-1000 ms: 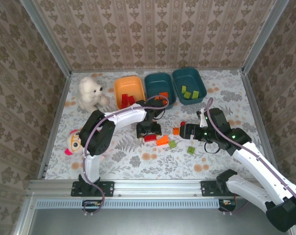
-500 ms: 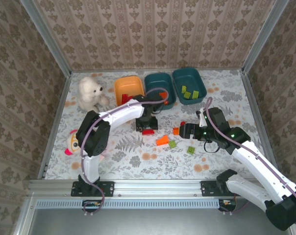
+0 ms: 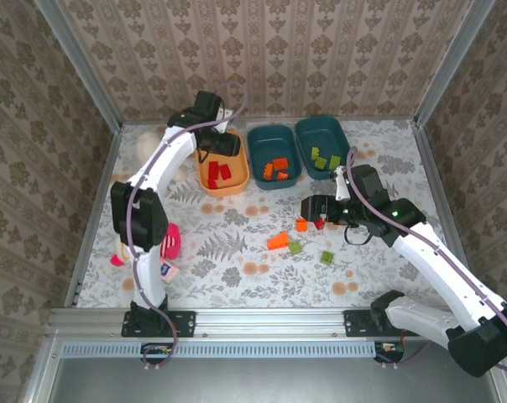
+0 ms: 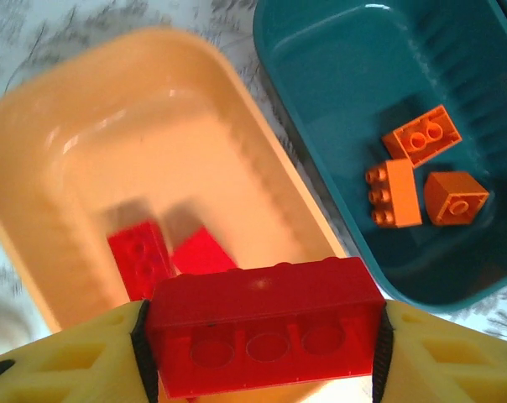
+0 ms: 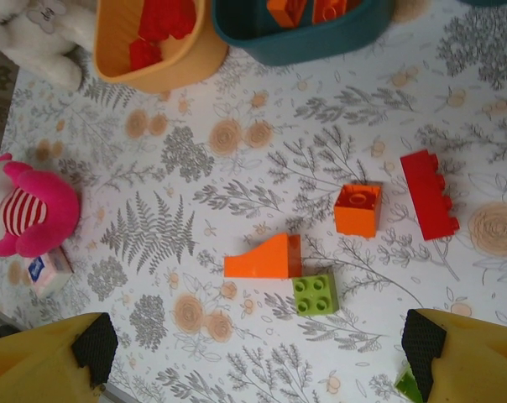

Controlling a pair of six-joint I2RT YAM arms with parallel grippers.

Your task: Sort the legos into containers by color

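While the left gripper (image 4: 262, 340) hangs over the orange tub (image 4: 35, 168), its jaws are clamped on a long red brick (image 4: 266, 315), one yellow pad against each short end. That brick is glossy red, and its hollow underside with three round tubes faces the wrist camera. Its long axis runs straight across from finger to finger, nearly level in the left wrist view. Below it, three small red bricks (image 4: 140, 256) lie in the orange tub, and three orange bricks (image 4: 417, 138) lie in the teal tub (image 4: 337, 59) just beside. The right gripper (image 5: 260, 344) hovers with its jaws spread wide and empty above the table (image 5: 195, 126). Loose there are an orange square brick (image 5: 357, 209), an orange wedge (image 5: 263, 258) with a lime green brick (image 5: 316, 293) just beside it, and a loose red brick (image 5: 428, 195), its long axis running up and down the right wrist view, slightly tilted
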